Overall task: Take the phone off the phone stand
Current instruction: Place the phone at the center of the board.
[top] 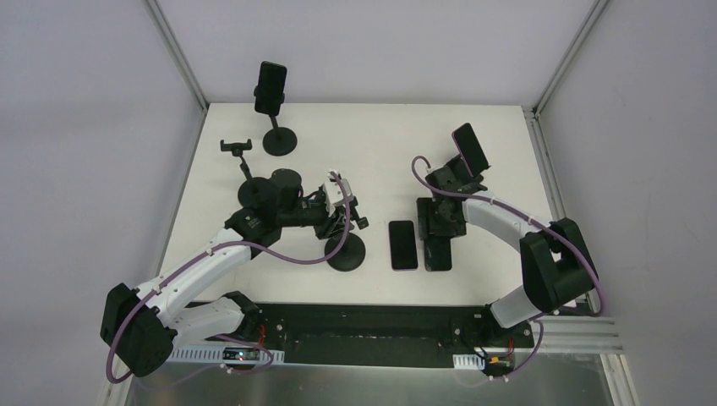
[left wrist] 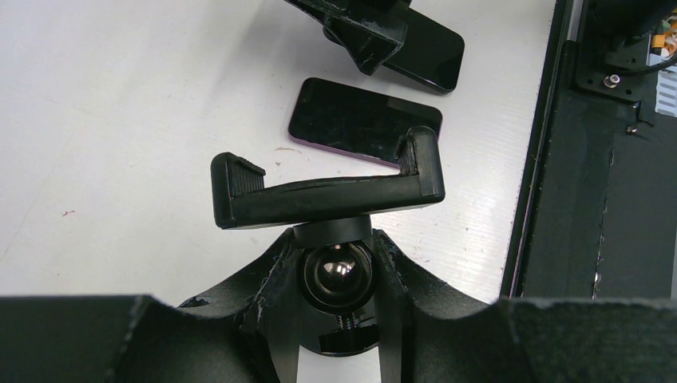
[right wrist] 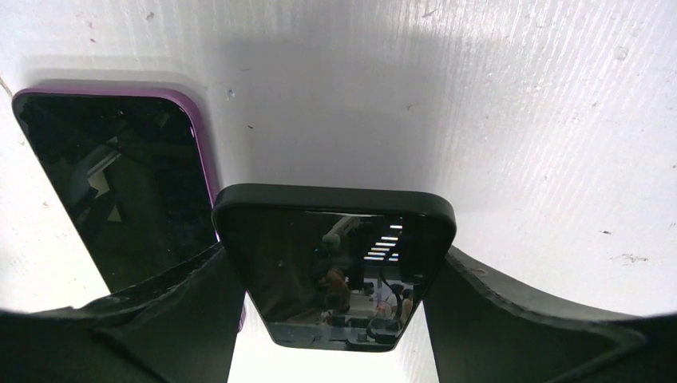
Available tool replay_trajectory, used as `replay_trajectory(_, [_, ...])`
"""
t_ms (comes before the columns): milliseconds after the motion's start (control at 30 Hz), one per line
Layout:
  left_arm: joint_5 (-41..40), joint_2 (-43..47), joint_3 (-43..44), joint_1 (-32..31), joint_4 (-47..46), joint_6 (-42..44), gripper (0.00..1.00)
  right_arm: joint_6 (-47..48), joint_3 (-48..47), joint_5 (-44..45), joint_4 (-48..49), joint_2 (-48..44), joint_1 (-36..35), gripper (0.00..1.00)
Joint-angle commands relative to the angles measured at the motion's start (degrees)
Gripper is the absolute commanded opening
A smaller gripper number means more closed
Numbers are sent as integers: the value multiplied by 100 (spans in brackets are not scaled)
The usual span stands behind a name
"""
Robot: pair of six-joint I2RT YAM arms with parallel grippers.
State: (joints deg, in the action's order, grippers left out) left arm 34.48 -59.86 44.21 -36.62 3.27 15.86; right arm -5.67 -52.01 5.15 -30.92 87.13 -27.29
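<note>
Just beside the purple phone: right gripper clamped on black phone; I'd lay it flat on the table, then release. Left gripper clamps the empty phone stand

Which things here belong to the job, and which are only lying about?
Job: phone stand in left gripper; black phone in right gripper.
Lying about: purple phone; second phone on rear stand; empty stand; tilted phone behind the right arm.
</note>
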Motion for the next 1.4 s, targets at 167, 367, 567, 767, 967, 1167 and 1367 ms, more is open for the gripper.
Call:
replay_trajectory(167, [121,118,-8,32,-2,80,0,185,-381,-175,-356,191,6,59])
replay_trajectory(367, [118,129,-2,32,-10,76,0,192,-503,-250,-472,363,13,64])
replay_trajectory(567, [118,126,0,32,-5,104,0,182,-597,-340,-558,485,14,69])
replay_trajectory(767, [72,125,-4,32,7,112,0,151,-635,-318,-594,518,34,75])
replay_trajectory(967, [36,154,-15,32,11,123,0,191,-669,-244,-699,582,41,77])
replay_trajectory(1167, [28,176,-21,32,20,136,0,225,-692,-216,-764,620,46,79])
replay_trajectory(1367, [6,172,-27,32,25,151,0,232,-744,-183,-788,600,49,81])
